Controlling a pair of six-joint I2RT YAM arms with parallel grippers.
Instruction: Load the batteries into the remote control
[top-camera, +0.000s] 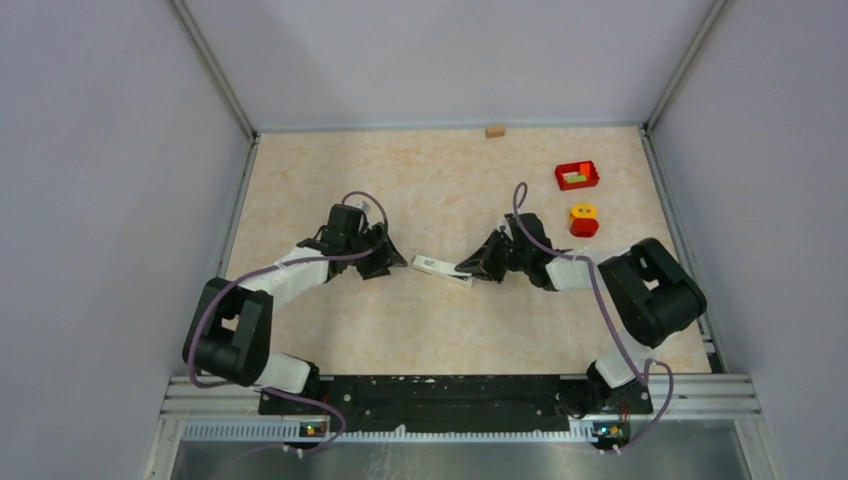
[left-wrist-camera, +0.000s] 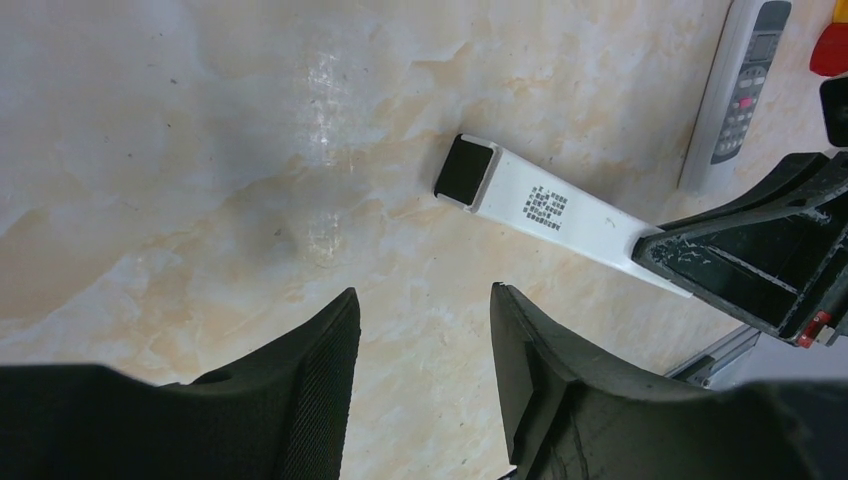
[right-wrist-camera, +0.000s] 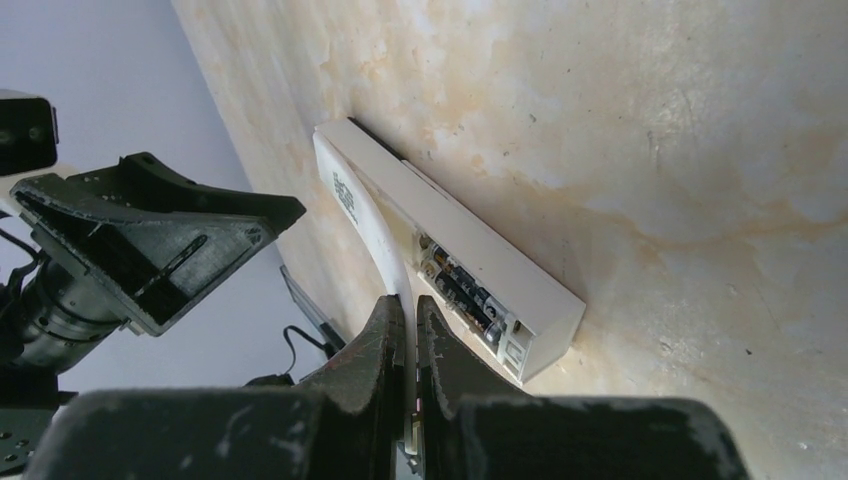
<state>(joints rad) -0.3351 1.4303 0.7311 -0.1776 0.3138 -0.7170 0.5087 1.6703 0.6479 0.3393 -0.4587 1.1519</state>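
1. Right gripper (right-wrist-camera: 410, 308) is fully closed, pinching the thin labelled face of the bar (left-wrist-camera: 590, 222) at one end. The bar's dark-capped end is free.
2. Batteries (right-wrist-camera: 462, 288) sit in the bar's open bay, just beside the right fingertips.
3. Left gripper (left-wrist-camera: 422, 297) is about half open and empty. It sits off the bar's free end, not touching.
4. Remote (left-wrist-camera: 740, 90) lies buttons-up past the bar's gripped end, apart from it.
5. My read of the step: the bar is held so cells can come out, and nothing is loaded yet. Next, the left gripper goes to the bar's free end. The slot is narrow and the right fingers crowd it. The remote likely needs flipping for its battery door.
6. Room: bare table (top-camera: 450, 180) on both long sides of the bar. Red box (top-camera: 577, 175) and red-yellow block (top-camera: 584, 220) are well off on the right-arm side. Walls are far.
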